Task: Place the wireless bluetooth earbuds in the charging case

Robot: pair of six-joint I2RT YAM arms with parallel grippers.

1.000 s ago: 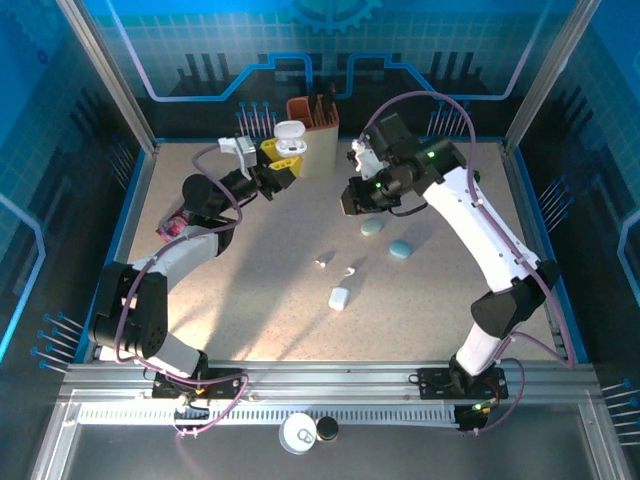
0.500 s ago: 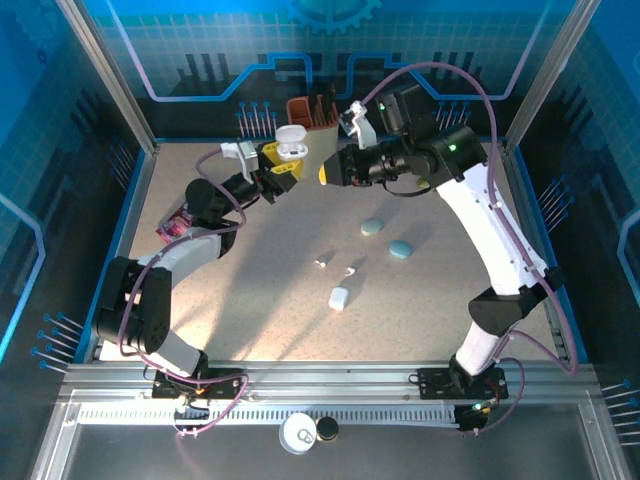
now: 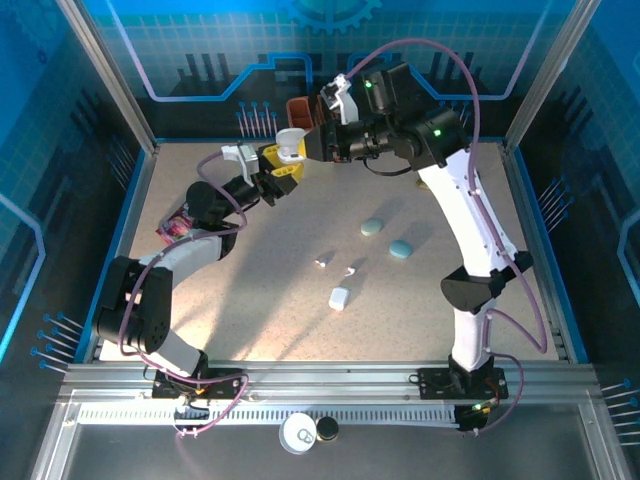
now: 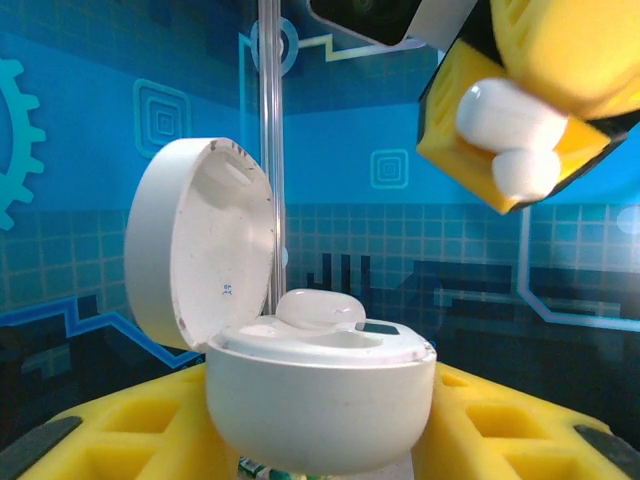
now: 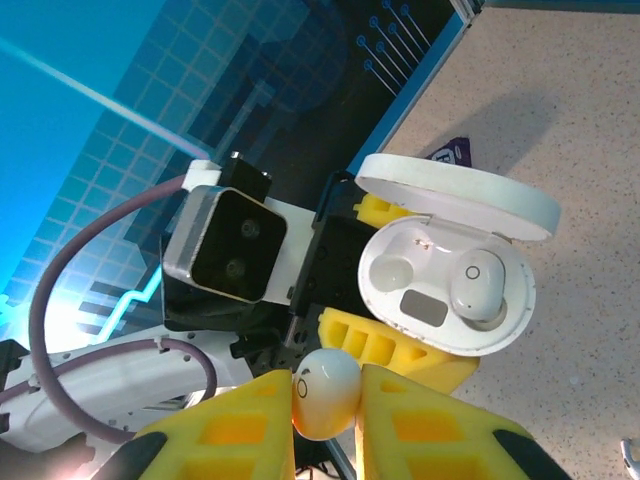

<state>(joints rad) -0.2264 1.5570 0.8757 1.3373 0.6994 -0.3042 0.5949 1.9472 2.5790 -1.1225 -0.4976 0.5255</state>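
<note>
raised lid flanks the case's empty socket.

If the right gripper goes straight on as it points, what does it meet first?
Carrying its small white earbud, it would probably meet the open white plastic charging case in the left gripper's jaws; depth unclear.

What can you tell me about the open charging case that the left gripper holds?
The charging case is a white, glossy, pebble-shaped plastic shell, held upright between the left gripper's yellow fingers. Its round lid stands hinged open. Inside, one earbud sits in its socket; the other socket is empty.
</note>
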